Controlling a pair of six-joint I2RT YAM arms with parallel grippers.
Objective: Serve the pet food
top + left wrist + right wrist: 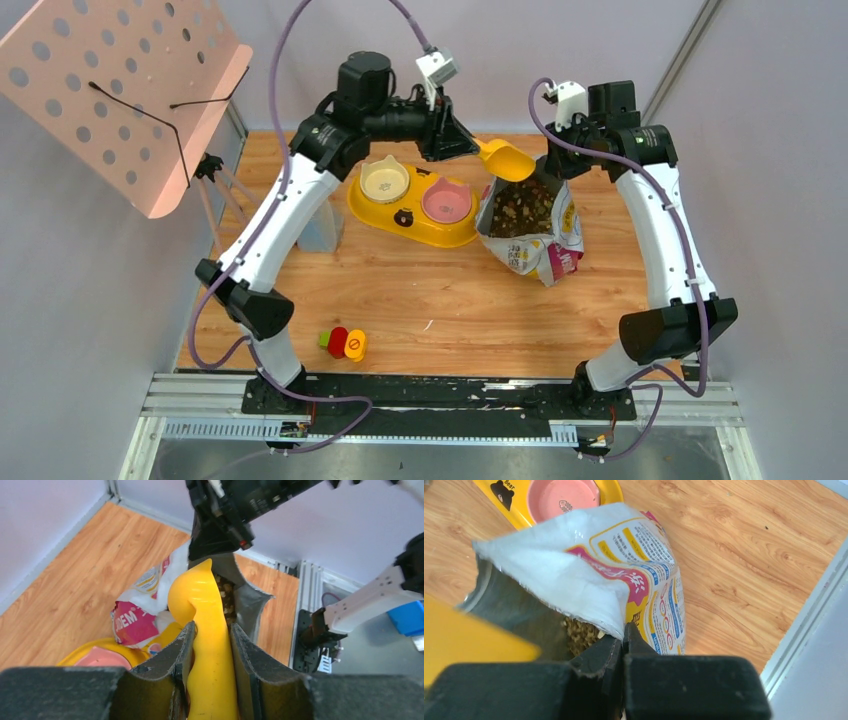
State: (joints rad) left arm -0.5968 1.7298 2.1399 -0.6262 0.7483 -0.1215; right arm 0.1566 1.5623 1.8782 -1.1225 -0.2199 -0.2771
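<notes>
The pet food (522,207) is small brown kibble inside the open white printed bag (553,245), which stands right of the yellow double feeder. It also shows in the left wrist view (226,596) and the right wrist view (580,634). My left gripper (211,630) is shut on the handle of the yellow scoop (200,602), whose bowl (506,159) hangs over the bag's mouth. My right gripper (623,632) is shut on the bag's rim (589,607), holding the mouth open.
The yellow feeder (405,214) holds a cream bowl (385,180) and a pink bowl (447,204), both showing no kibble. A pink perforated stand (120,95) is at the back left. Small red, green and yellow toys (343,343) lie near the front.
</notes>
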